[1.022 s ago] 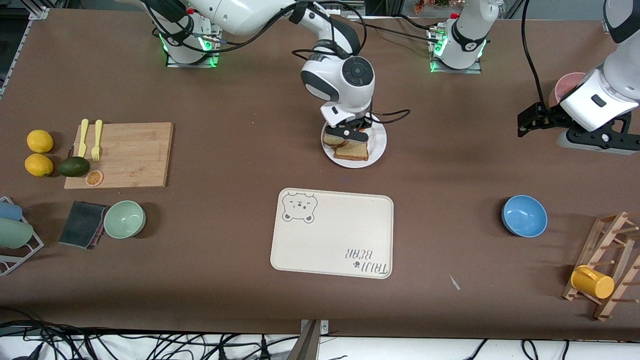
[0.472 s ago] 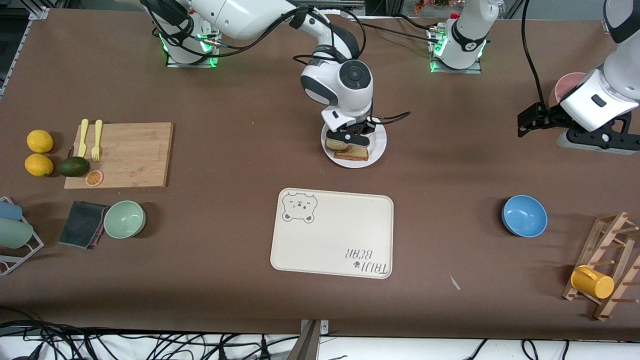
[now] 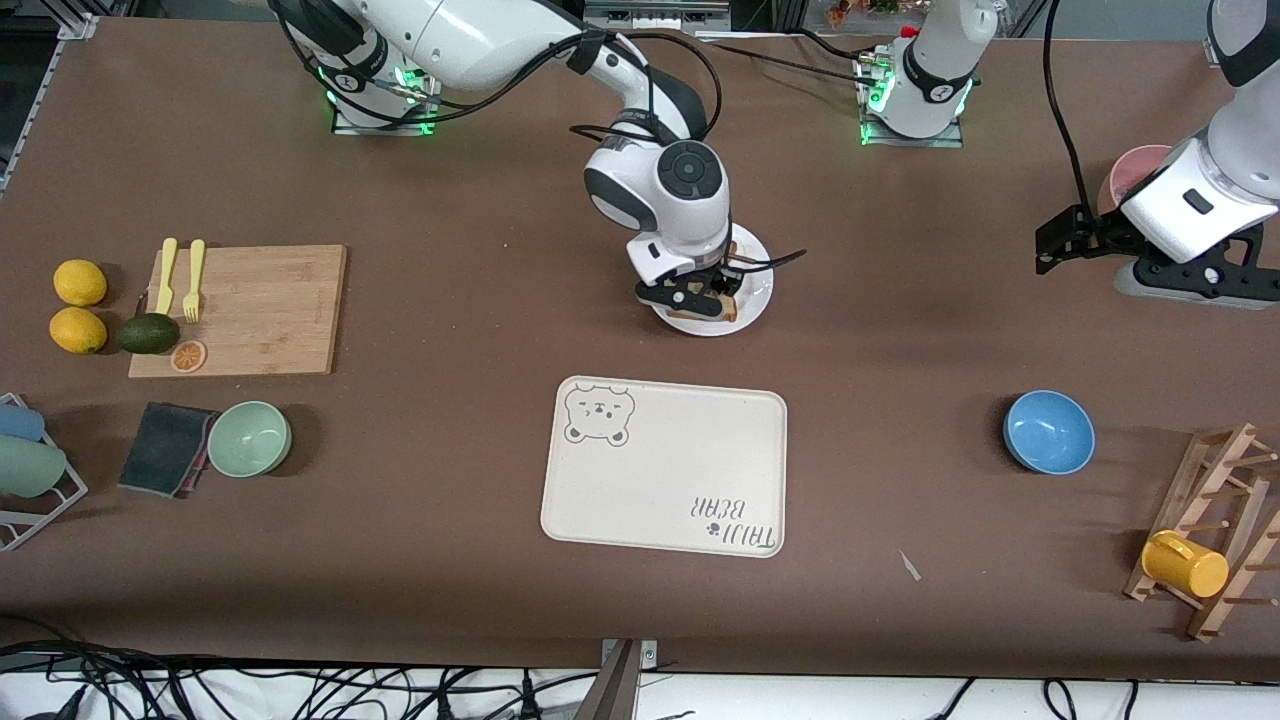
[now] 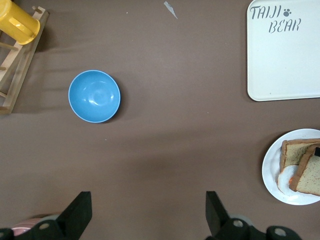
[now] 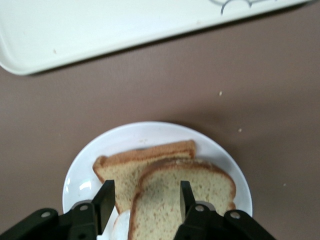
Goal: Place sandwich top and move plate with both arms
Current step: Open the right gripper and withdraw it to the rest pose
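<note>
The white plate (image 3: 757, 285) stands between the arm bases and the cream tray. In the right wrist view the plate (image 5: 165, 132) holds two bread slices. The sandwich top (image 5: 212, 187) lies askew on the second slice (image 5: 122, 170), with a bit of white filling (image 5: 120, 225) at the edge. My right gripper (image 5: 146, 194) is open just above the slices, one finger over each, gripping nothing. In the front view it (image 3: 690, 297) covers most of the bread. My left gripper (image 3: 1047, 245) is open and empty, waiting over bare table at the left arm's end; its view shows the plate (image 4: 272, 167).
The cream bear tray (image 3: 665, 465) lies nearer the camera than the plate. A blue bowl (image 3: 1048, 431) and a wooden rack with a yellow cup (image 3: 1185, 563) are at the left arm's end. A cutting board (image 3: 250, 310), fruit and a green bowl (image 3: 249, 438) are at the right arm's end.
The right gripper has shifted a little across the plate toward the cream tray, and now covers more of the bread. The left arm has not moved.
</note>
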Robot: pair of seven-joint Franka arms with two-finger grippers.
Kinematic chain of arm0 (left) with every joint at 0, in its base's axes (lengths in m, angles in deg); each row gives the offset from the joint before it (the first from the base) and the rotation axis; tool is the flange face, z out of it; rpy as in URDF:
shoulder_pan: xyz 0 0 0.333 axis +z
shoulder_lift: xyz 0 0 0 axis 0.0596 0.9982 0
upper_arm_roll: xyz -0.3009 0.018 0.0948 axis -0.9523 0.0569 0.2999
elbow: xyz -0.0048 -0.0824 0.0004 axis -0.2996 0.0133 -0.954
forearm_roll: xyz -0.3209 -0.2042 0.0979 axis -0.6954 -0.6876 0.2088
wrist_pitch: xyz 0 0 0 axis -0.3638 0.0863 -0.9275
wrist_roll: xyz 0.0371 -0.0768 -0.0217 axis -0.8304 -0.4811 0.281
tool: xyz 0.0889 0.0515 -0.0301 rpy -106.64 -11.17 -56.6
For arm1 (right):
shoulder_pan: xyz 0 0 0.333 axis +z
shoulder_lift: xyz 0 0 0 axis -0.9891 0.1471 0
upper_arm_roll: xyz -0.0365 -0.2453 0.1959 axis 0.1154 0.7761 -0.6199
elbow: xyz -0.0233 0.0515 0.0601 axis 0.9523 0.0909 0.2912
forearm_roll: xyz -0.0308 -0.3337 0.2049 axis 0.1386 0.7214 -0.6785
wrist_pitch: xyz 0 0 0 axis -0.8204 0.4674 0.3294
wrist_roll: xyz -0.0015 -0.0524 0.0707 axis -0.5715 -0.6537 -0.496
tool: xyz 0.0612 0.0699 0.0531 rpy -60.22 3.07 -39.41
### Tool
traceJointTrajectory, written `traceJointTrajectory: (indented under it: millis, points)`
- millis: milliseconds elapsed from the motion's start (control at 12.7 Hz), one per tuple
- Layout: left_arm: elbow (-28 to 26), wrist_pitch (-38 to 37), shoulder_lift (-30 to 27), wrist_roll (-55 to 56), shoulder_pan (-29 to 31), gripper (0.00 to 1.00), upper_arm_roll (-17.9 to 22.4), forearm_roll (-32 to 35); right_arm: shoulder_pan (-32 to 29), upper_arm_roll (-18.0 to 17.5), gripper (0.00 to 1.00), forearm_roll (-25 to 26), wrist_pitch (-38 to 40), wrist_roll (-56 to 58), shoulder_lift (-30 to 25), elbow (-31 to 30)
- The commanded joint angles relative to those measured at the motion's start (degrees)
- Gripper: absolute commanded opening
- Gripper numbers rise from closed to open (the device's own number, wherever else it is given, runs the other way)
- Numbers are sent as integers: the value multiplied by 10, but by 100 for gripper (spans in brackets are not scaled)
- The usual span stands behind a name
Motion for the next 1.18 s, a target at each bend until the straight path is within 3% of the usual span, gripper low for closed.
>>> traceJointTrajectory:
  millis: [0,79,708,1101]
  points:
    - [3,-6,0,0,4,100,0,-14,-28,-5,88,2,55,42,-34,6]
    - [3,-6,0,0,4,100,0,-14,-44,-4,100,1,77,69,-59,0]
    - [3,-6,0,-1,4,100,0,-16,-215,42,100,-104,252,426,-306,-115]
    - [-1,-22,7,1,1,100,-3,-67,-327,47,100,-112,307,597,-396,-147]
